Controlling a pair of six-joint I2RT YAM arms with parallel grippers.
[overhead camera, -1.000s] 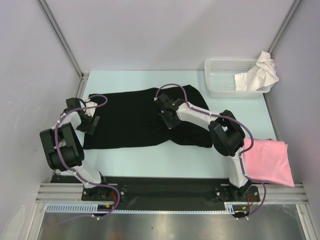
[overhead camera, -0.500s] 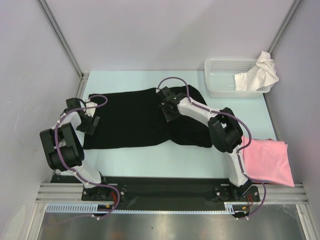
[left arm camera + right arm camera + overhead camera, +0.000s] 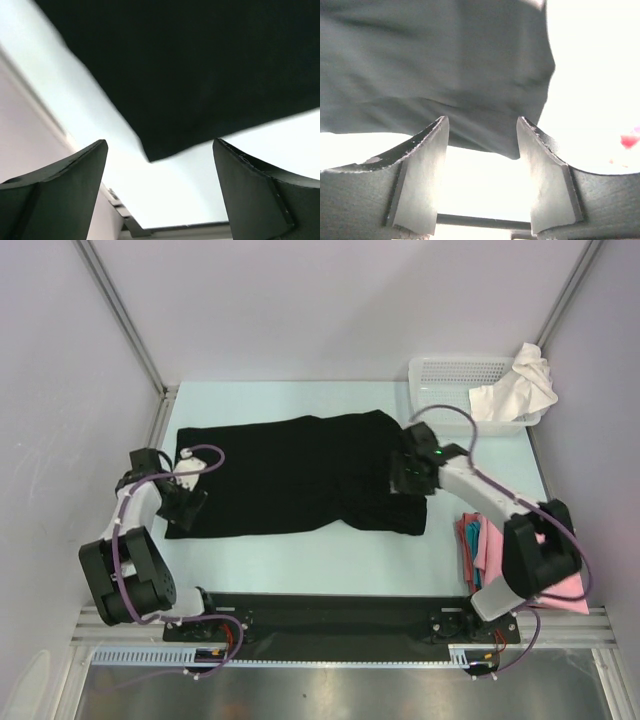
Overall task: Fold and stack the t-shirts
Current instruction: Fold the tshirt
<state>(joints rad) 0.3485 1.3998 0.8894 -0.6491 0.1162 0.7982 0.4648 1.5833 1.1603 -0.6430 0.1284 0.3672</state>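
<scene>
The left pincer (image 3: 183, 502) is spread and holds nothing. The black shirt (image 3: 290, 475) lies flat on the tabletop (image 3: 300, 550), one corner just ahead between the fingers. The right pincer (image 3: 410, 472), also spread (empty), sits over the shirt's right edge. Beyond it, to its right, a white shirt (image 3: 515, 390) drapes over the basket (image 3: 450, 390). A pink shirt (image 3: 490, 550) lies back toward its arm's base.

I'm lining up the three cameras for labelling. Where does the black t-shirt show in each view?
Top external: black t-shirt spread flat over the middle of the table.
Left wrist: fills the upper frame, one corner pointing down between the left fingers.
Right wrist: fills the upper frame, looking grey, its edge dipping between the right fingers.
Shared landmark: the pale table bordering the shirt's edge.
</scene>
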